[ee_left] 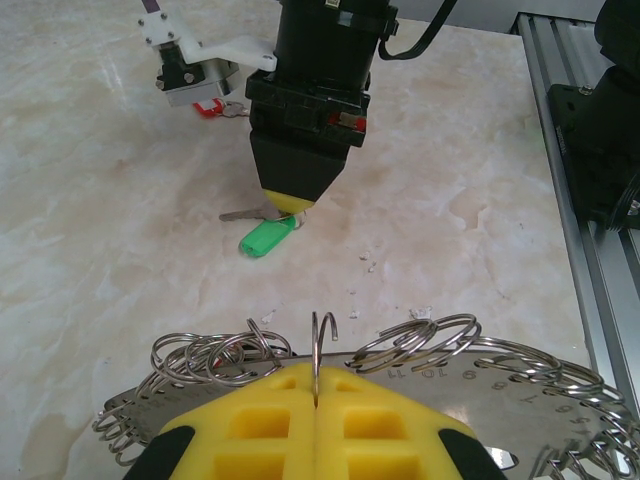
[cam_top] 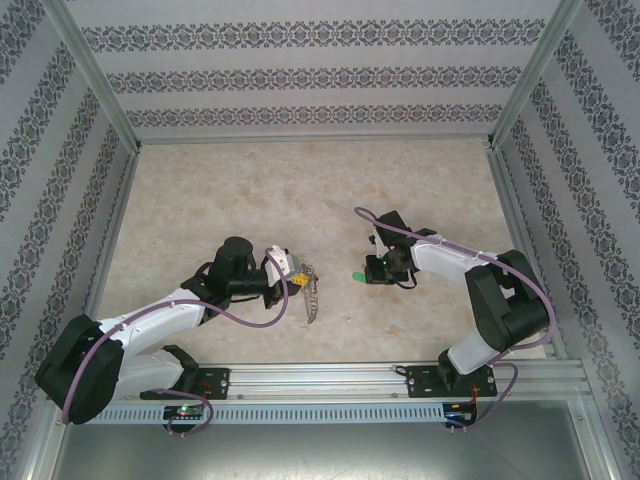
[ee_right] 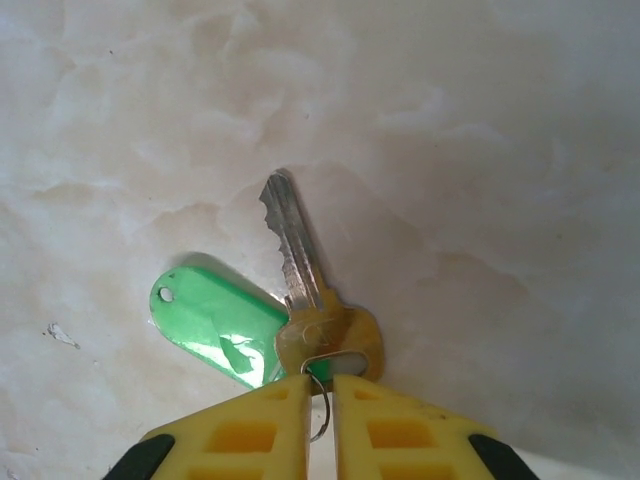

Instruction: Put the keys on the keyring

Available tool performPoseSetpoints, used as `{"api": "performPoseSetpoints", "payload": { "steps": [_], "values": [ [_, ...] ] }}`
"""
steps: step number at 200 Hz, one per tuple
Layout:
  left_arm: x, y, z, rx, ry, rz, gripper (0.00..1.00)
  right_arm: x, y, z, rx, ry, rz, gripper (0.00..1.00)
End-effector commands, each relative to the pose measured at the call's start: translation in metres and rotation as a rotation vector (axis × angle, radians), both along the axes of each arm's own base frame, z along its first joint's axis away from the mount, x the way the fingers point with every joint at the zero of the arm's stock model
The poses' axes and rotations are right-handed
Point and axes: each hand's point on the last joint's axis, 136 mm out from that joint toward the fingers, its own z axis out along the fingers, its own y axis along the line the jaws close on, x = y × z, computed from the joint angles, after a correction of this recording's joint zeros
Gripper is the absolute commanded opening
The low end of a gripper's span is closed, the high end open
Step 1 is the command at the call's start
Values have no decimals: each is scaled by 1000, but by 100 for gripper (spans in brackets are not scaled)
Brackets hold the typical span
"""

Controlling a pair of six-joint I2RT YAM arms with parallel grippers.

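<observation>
left claw [ee_left: 316, 388]: yellow fingers pressed together, clamped on the keyring [ee_left: 480, 385], wire loops fanning either side of the tips | right claw [ee_right: 320, 390]: nearly closed, around the green key's wire loop, not gripping yet, blade pointing away across the table [ee_right: 480, 150] | red key [ee_left: 210, 107]: beyond right claw

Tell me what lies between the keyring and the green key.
Bare tabletop between keyring and green key, just tiny specks; left wrist view shows it.
</observation>
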Motion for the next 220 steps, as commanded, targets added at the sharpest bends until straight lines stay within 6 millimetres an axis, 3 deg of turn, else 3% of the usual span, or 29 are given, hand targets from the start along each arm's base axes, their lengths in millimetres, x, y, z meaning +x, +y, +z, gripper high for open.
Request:
{"api": "performPoseSetpoints", "payload": {
  "steps": [1,55,220],
  "values": [
    [3,-2,11,-19,-23,-16,0,0,2,8,-6,-1,1,19],
    [3,-2,9,-15,-18,-19,0,4,3,19,14,-14,-78,25],
    [3,-2,7,-12,-22,-19,0,-2,0,-5,-27,66,-252,26]
  ]
}}
